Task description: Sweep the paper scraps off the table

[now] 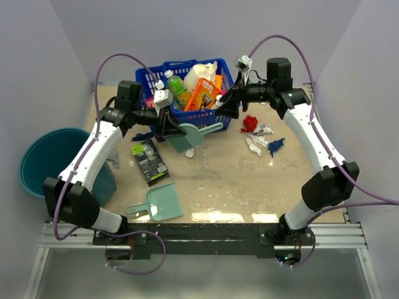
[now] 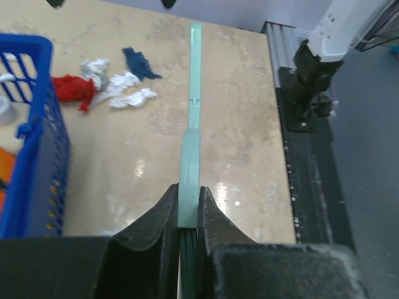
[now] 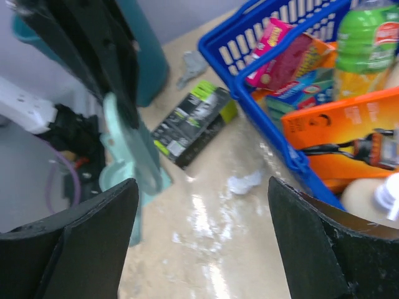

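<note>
My left gripper (image 1: 171,128) is shut on the mint-green brush (image 1: 190,134) and holds it just in front of the blue basket. In the left wrist view the brush (image 2: 190,156) shows edge-on between the shut fingers (image 2: 212,215). Paper scraps lie at the right of the table (image 1: 218,180): a red wad (image 1: 250,123), white shreds (image 1: 255,146) and a dark blue piece (image 1: 275,145). They also show in the left wrist view (image 2: 73,88). A white scrap (image 1: 189,152) lies under the brush; it also shows in the right wrist view (image 3: 244,182). My right gripper (image 1: 227,104) is open and empty (image 3: 206,230) by the basket's right corner.
A blue basket (image 1: 163,106) full of groceries stands at the back. A black-and-green packet (image 1: 149,162) lies left of centre. The mint dustpan (image 1: 159,204) lies near the front edge. A teal bucket (image 1: 43,163) stands off the table's left side. A blue scrap (image 1: 142,136) lies by the basket.
</note>
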`<state>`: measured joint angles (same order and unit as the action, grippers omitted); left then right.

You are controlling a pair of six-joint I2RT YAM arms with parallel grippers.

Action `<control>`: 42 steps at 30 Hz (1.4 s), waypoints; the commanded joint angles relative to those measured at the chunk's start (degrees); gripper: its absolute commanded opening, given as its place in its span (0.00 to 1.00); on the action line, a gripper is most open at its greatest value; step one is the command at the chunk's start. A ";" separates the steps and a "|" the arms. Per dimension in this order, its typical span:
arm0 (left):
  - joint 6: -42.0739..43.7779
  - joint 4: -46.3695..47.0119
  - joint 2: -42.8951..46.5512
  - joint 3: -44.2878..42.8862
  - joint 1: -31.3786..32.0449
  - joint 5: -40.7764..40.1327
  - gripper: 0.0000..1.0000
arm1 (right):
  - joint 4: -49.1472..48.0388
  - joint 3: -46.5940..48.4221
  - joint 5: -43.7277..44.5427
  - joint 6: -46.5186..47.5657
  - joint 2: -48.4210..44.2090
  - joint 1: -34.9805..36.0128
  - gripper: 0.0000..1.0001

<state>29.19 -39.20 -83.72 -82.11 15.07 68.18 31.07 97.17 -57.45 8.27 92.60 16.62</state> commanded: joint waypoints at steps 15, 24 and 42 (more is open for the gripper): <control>-35.52 38.23 5.50 13.64 -0.57 6.44 0.00 | 4.08 -4.27 -6.27 0.86 -4.18 0.78 0.71; -36.92 38.23 3.66 12.32 -0.57 6.79 0.00 | 1.10 -6.81 -8.02 -1.59 -5.23 1.66 0.53; -38.07 40.17 2.34 11.53 -1.01 7.49 0.00 | 2.85 -5.14 -7.76 0.60 -3.04 4.56 0.27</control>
<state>-7.99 -2.15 -80.86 -68.03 14.63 73.95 33.08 90.56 -65.08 6.87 89.52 20.99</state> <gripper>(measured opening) 0.144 0.296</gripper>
